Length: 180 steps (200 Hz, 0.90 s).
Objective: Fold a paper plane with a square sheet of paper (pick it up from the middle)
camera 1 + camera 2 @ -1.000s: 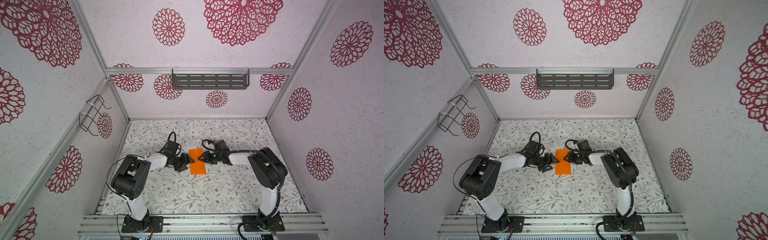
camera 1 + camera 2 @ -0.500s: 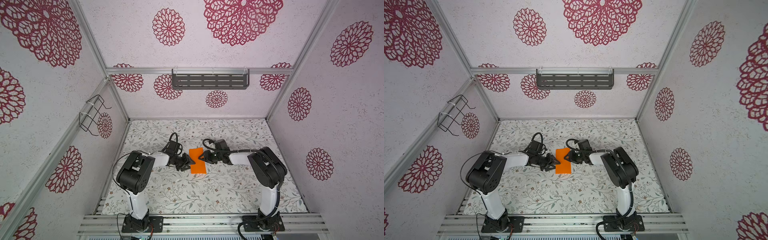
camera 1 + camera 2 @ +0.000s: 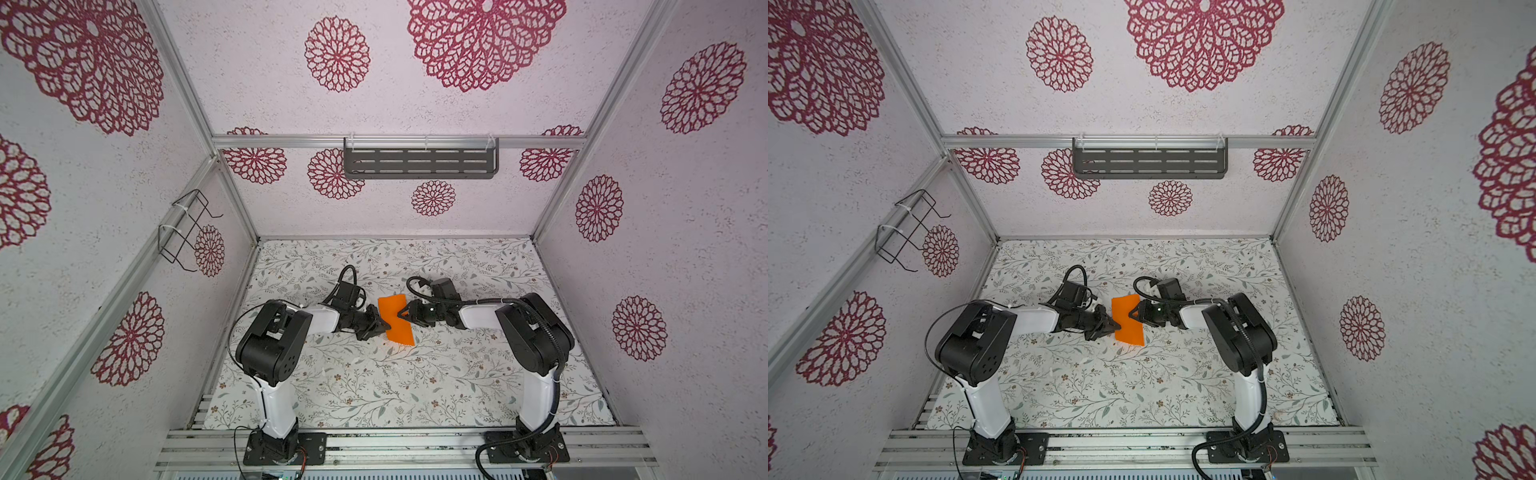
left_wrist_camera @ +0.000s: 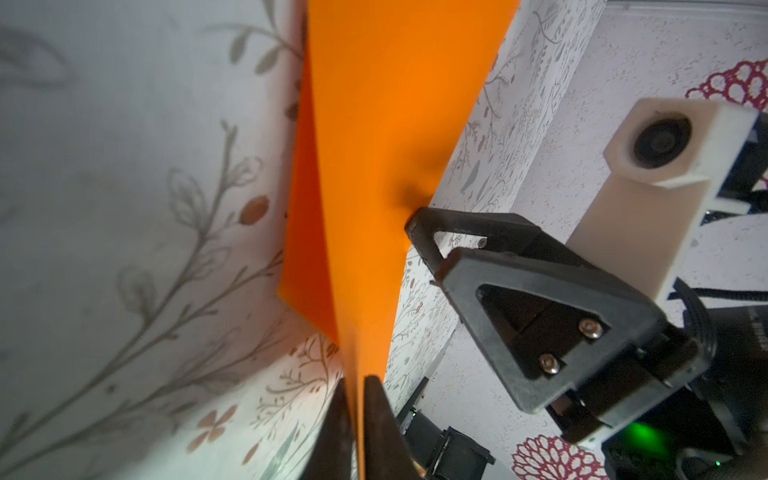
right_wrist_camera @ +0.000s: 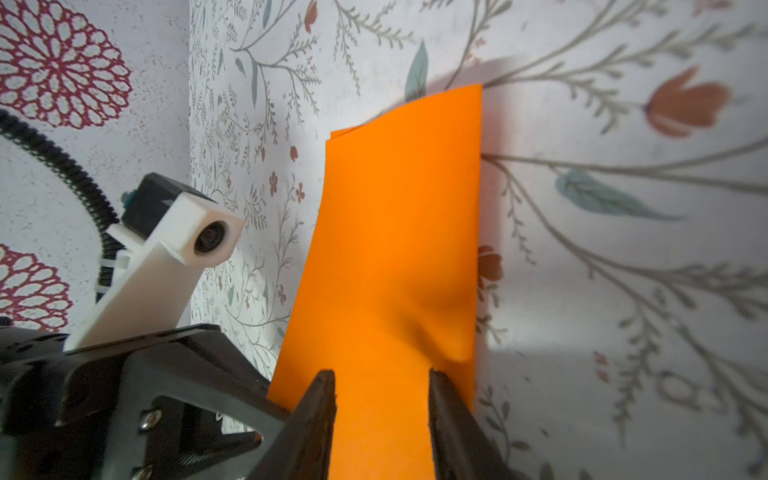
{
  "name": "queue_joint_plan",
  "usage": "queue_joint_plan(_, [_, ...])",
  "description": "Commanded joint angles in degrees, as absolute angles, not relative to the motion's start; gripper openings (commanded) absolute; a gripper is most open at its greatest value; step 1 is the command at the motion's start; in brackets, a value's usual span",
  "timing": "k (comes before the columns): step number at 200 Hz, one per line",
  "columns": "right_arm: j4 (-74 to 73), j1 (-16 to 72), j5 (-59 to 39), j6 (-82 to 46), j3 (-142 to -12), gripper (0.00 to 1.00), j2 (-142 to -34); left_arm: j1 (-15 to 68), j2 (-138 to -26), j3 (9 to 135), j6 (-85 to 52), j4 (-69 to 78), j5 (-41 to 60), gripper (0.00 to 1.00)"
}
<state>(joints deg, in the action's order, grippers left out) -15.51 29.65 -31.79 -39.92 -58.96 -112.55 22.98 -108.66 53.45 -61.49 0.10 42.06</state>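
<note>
The square sheet of paper is bright orange and lies at mid-table, folded double into a narrow rectangle. My left gripper is shut on its left edge; in the left wrist view only the upper layer of the paper runs between the closed tips of the left gripper. My right gripper is open at the paper's right edge. In the right wrist view the right gripper has its tips spread over the paper, which is dented there. No paper plane is in view.
The floral table cover is walled on three sides. A grey slotted shelf hangs on the back wall and a black wire basket on the left wall. Both arms lie low, meeting at the middle.
My left gripper has closed on the paper's left edge, and the left arm's elbow has swung in to the right. The right gripper has stayed put.
</note>
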Motion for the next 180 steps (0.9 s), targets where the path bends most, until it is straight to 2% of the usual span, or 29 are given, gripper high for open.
queue_joint_plan(1, [-15.24, 29.25, -31.48, -34.17, -58.43, 0.43, -107.02, 22.94, -107.41, 54.04, -61.79, -0.53, 42.15, 0.04])
queue_joint_plan(53, [-15.42, 32.00, -23.85, -17.51, -50.02, 0.60, -94.82, 22.85, -106.71, 55.52, -64.82, -2.11, 42.01, 0.01])
queue_joint_plan(74, [-15.46, 36.27, -18.32, -8.81, -46.45, 0.61, -90.31, 22.86, -106.86, 55.97, -66.73, -2.10, 42.36, 0.01])
queue_joint_plan(100, [-18.44, 40.00, -16.22, -1.71, -42.62, 0.61, -87.04, 22.85, -107.49, 55.86, -70.50, 0.33, 44.00, 0.01])
queue_joint_plan(180, [-19.74, 46.05, -8.46, 10.39, -42.23, 0.62, -91.42, 22.85, -108.02, 55.98, -71.57, 0.13, 44.12, 0.00])
